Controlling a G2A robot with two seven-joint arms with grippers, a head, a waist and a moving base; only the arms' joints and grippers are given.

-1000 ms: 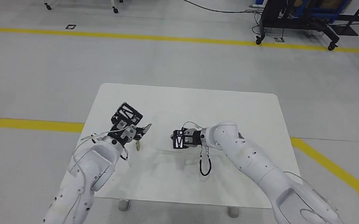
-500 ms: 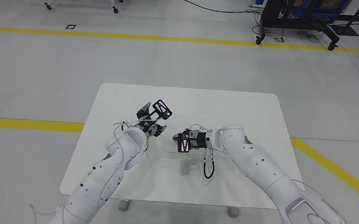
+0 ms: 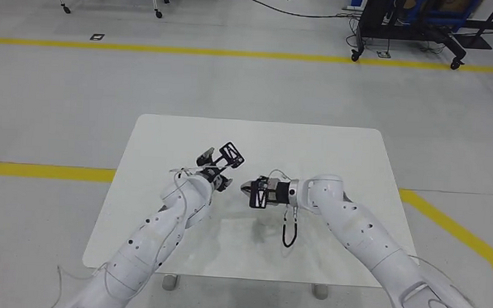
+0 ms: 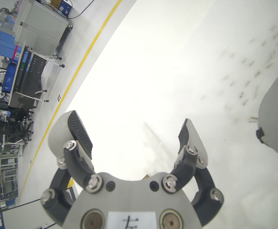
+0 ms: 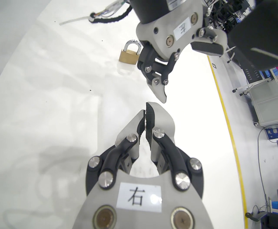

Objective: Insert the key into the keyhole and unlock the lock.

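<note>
Right end effector (image 5: pixel 146 110) has its two fingers pressed tight together, ribbed pads meeting at the tip. Nothing pokes out, so I cannot tell whether a key sits pinched between them. The left end effector (image 4: pixel 130 121) is spread wide and holds nothing, with one of its fingertips (image 5: pixel 161 93) hanging just beside the right one's tip above the white tabletop (image 5: pixel 54 86). The padlock (image 5: pixel 129 54) stands upright on the tabletop near the left end effector, apart from both and untouched. My reading is that the lock has not yet been steadied, so the task is at an early stage. To do this well, the left arm should take the lock by the broad flat faces of its body, leaving the keyhole end bare and turned toward the right arm. A grip on the shackle would let the body swing. The key should then come in straight along the keyhole, blade lined up with the slot, and be pushed fully home before any twist. The lock's body is a small brass block with softened corners, smooth and likely slippery. Its shackle is a bright steel hoop, seated in the body as far as I can see. The pads are black rubber cut with fine ridges, set in pale grey shells. The tabletop is glossy, mirrors the lock faintly, and carries small dark specks.
</note>
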